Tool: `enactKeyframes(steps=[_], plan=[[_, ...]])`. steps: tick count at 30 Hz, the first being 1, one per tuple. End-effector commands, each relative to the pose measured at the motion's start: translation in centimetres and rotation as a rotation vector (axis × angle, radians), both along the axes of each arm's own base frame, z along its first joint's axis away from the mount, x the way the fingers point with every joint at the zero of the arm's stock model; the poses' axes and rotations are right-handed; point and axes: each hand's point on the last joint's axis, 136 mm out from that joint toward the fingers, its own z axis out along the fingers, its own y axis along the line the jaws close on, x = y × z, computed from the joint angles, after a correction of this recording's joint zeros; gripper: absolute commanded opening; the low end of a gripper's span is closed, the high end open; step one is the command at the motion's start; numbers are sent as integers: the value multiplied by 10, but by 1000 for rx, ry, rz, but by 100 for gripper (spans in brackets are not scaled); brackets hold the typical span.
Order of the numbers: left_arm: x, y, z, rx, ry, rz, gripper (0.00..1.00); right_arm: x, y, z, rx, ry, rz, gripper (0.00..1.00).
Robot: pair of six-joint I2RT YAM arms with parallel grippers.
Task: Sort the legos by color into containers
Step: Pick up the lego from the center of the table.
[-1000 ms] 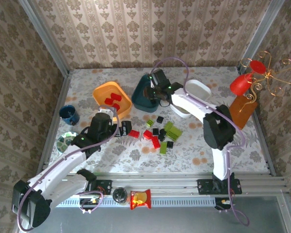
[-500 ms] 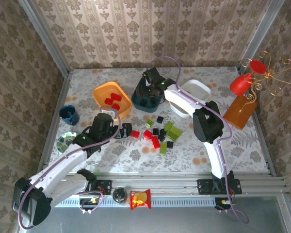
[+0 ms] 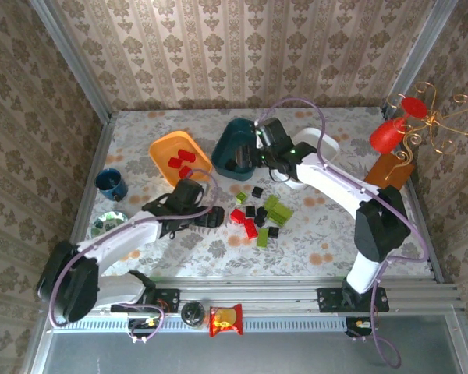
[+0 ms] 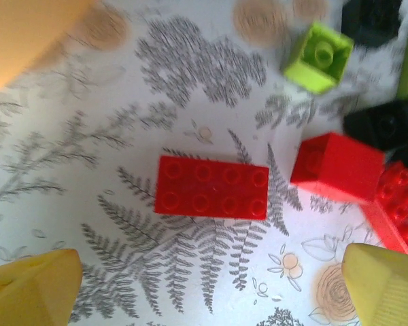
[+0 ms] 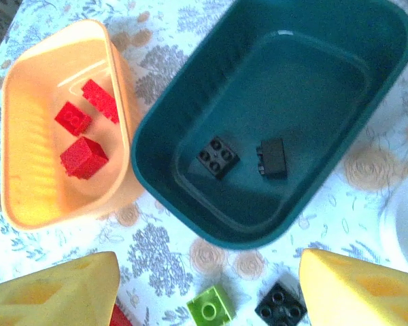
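My left gripper [image 4: 207, 292] [image 3: 211, 218] hangs open low over the table, its yellow fingertips [image 4: 30, 291] wide apart. A flat red lego [image 4: 212, 187] lies just ahead of the gap. More red [image 4: 336, 166], lime green [image 4: 318, 56] and black [image 4: 384, 125] legos lie to its right. My right gripper [image 5: 204, 292] [image 3: 260, 156] is open and empty above the near edge of the dark teal container [image 5: 156, 163] [image 3: 235, 136], which holds two black legos [image 5: 217, 156]. The orange container [image 5: 27, 197] [image 3: 160, 148] holds three red legos [image 5: 83, 157]. The white container [image 3: 327, 142] stands to the right.
A loose pile of legos [image 3: 261, 214] lies mid-table. A lime green lego [image 5: 211, 307] and a black one [image 5: 280, 305] sit below my right gripper. A dark blue cup [image 3: 111, 184] and a patterned bowl [image 3: 108, 224] stand at the left, a red ornament stand [image 3: 390, 136] at the right.
My right gripper has opened and drawn back to the right over the teal container. My left gripper has moved right, toward the flat red lego.
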Motion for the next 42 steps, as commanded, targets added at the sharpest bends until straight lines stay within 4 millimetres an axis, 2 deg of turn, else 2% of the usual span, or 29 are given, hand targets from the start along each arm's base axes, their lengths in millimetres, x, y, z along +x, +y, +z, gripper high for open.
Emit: enactKeyframes(steps=[1,7,14,25,27,29,34,37,39,42], plan=[[5,-7,0,92,-44,-55,99,-14,-8,-12,13,32,-20,72],[11,-7,-20,167,-27,-74,95,-29,-24,-19,-10,36,-43,72],[18,-11,-41,233,5,-92,89,-29,-28,-7,8,9,-52,72],[30,-17,-60,271,2,-103,89,-29,-30,8,25,-19,-53,72],[31,-18,-63,275,8,-101,86,-29,-30,8,25,-20,-53,72],[30,-18,-64,275,8,-97,78,-29,-32,9,22,-20,-56,73],[31,-17,-59,267,-8,-93,65,-31,-34,5,19,-10,-57,73],[32,-14,-50,265,-21,-73,60,-32,-35,5,22,-10,-63,73],[33,-9,-36,255,-55,-46,58,-33,-36,5,24,-10,-65,72],[40,-1,-3,208,-129,10,58,-35,-37,7,27,-14,-65,73]])
